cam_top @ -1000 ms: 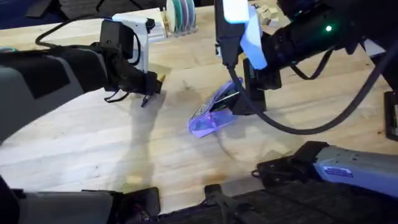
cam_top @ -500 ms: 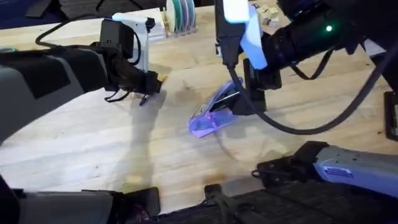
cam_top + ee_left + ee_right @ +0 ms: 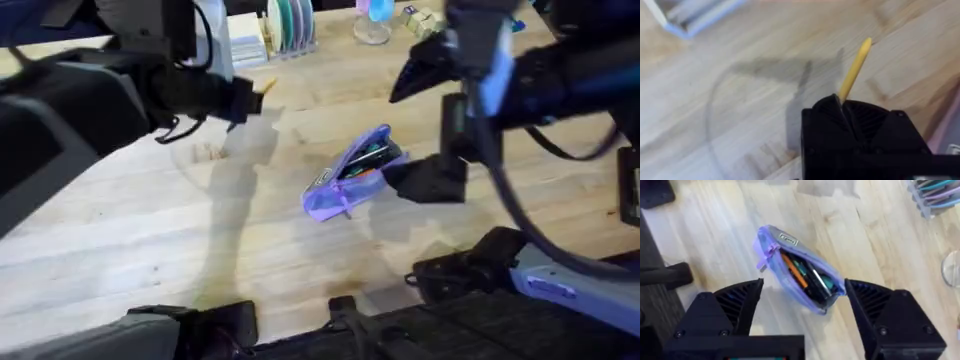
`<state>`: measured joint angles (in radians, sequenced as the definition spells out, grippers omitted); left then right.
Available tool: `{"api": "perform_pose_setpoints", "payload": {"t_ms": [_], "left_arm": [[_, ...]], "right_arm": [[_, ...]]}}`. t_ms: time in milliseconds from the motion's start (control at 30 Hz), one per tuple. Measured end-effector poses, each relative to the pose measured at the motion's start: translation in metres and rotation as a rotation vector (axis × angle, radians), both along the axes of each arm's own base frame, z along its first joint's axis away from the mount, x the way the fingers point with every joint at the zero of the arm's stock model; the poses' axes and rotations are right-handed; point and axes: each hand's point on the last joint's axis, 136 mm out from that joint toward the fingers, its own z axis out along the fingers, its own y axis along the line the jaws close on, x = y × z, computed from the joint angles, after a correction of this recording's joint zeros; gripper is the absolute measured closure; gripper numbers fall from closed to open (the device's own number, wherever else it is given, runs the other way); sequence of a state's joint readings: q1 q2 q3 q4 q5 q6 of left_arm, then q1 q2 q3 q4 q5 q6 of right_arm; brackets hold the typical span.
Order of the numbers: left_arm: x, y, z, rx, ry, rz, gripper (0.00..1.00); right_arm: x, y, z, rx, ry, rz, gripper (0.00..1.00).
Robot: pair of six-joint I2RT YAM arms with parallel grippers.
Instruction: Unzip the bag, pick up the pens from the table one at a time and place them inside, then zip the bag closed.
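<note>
The left pincer [image 3: 842, 107] clamps the yellow pen [image 3: 855, 70] over bare worktop [image 3: 150, 230]. The right pincer [image 3: 802, 300] gapes wide, empty, above the unzipped lavender pouch [image 3: 350, 175].

Light butcher-block tabletop [image 3: 150, 230], even overhead lighting, soft shadows. Rack of coloured discs [image 3: 290, 25] and clear glass [image 3: 372, 30] along far edge.

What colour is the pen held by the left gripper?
Yellow; the pen in the left gripper shows best in the left wrist view.
</note>
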<state>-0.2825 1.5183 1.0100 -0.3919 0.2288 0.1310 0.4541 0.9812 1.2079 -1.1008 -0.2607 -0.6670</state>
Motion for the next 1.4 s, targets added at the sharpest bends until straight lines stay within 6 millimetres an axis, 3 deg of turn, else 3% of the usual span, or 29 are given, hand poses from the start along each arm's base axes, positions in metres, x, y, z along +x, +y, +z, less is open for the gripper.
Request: {"api": "perform_pose_setpoints", "payload": {"t_ms": [100, 233, 567, 600, 833, 1000, 1133, 1233, 1400], "left_arm": [[0.0, -0.019, 0.03, -0.059, -0.087, -0.052, 0.958], [-0.01, -0.051, 0.056, -0.136, -0.141, -0.107, 0.958], [-0.054, -0.13, 0.074, -0.27, -0.115, -0.235, 0.958], [-0.068, -0.152, 0.08, -0.322, -0.096, -0.259, 0.958], [-0.105, -0.187, 0.083, -0.398, -0.013, -0.296, 0.958], [-0.132, -0.205, 0.081, -0.405, 0.035, -0.344, 0.958], [-0.15, -0.199, 0.058, -0.314, 0.103, -0.328, 0.958], [-0.152, -0.19, 0.046, -0.249, 0.117, -0.291, 0.958], [-0.144, -0.187, 0.047, -0.232, 0.084, -0.257, 0.958]], "right_arm": [[-0.011, -0.005, 0.005, 0.013, -0.006, -0.009, 0.004], [-0.026, -0.012, 0.013, 0.03, -0.03, -0.015, 0.004], [-0.055, -0.026, 0.032, 0.099, -0.1, -0.05, 0.003], [-0.06, -0.029, 0.035, 0.112, -0.115, -0.054, 0.004], [-0.062, -0.031, 0.037, 0.115, -0.124, -0.061, 0.004], [-0.062, -0.031, 0.037, 0.114, -0.124, -0.064, 0.004], [-0.062, -0.031, 0.037, 0.114, -0.124, -0.065, 0.003], [-0.062, -0.031, 0.037, 0.114, -0.124, -0.065, 0.003], [-0.062, -0.031, 0.037, 0.114, -0.124, -0.065, 0.003]]}}
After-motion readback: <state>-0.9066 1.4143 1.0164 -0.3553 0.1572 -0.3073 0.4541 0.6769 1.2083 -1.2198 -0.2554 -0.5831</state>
